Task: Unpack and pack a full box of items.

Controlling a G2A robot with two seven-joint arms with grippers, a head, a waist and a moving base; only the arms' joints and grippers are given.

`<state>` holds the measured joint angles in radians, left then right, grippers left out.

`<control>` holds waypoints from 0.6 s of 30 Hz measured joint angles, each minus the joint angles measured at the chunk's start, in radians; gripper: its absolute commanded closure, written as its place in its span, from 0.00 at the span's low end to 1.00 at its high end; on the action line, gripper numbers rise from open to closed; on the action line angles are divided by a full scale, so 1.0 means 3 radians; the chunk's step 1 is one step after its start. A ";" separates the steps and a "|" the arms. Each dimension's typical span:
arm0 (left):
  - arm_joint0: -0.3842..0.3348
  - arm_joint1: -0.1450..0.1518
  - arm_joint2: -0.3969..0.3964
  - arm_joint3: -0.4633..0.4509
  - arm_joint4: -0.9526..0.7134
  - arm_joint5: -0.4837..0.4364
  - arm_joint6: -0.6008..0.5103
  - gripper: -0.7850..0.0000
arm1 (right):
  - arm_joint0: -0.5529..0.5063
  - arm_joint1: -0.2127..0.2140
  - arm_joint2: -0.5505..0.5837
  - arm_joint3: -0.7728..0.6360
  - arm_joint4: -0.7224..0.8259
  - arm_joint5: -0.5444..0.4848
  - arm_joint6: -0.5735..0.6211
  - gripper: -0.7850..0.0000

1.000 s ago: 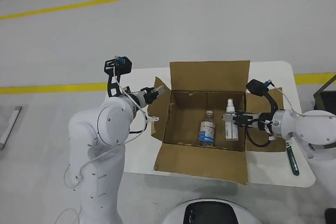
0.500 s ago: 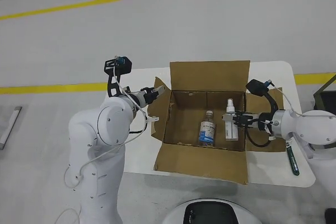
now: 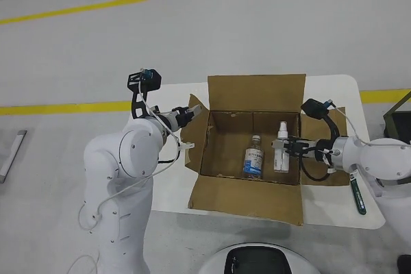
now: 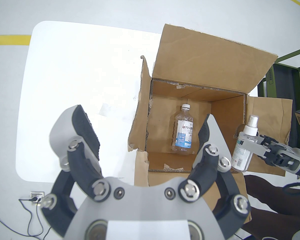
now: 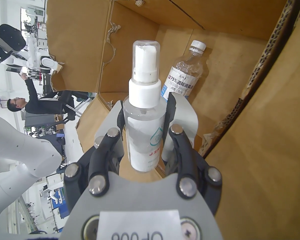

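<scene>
Tabletop [image 3: 171, 103]: white, bearing open box [image 3: 257, 92].
Change: right arm shifted slightly; spray bottle [image 3: 281, 152] barely moved by the box's right wall, so the transfer looks unfinished.
Grip: right jaws clamped on it; left jaws apart.

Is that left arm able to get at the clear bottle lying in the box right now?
Probably yes. The left gripper is open and empty beside the box, whose top is open; the clear bottle lies uncovered on its floor. The near wall means coming in from above.
</scene>
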<state>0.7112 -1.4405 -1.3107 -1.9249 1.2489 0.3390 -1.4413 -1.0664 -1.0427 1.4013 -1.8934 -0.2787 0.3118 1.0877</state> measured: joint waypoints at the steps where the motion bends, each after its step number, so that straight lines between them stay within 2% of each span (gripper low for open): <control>1: 0.0000 0.0000 0.0000 0.0000 0.0000 0.0000 0.0000 0.00 | 0.0008 0.0000 -0.0012 0.0002 -0.0001 0.0008 -0.0007 1.00; 9: 0.0000 0.0000 0.0000 0.0000 0.0000 0.0000 0.0000 0.00 | 0.0276 -0.0019 -0.0364 0.0198 -0.0252 0.0308 0.0031 1.00; 18: 0.0000 0.0000 0.0000 0.0000 0.0000 0.0000 0.0000 0.00 | 0.0986 -0.0147 -0.1270 0.0834 -0.0781 0.0746 0.0357 1.00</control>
<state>0.7112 -1.4405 -1.3107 -1.9249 1.2489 0.3390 -1.4413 -0.7707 -1.0870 1.0203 -1.6431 -0.5131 0.5356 1.1948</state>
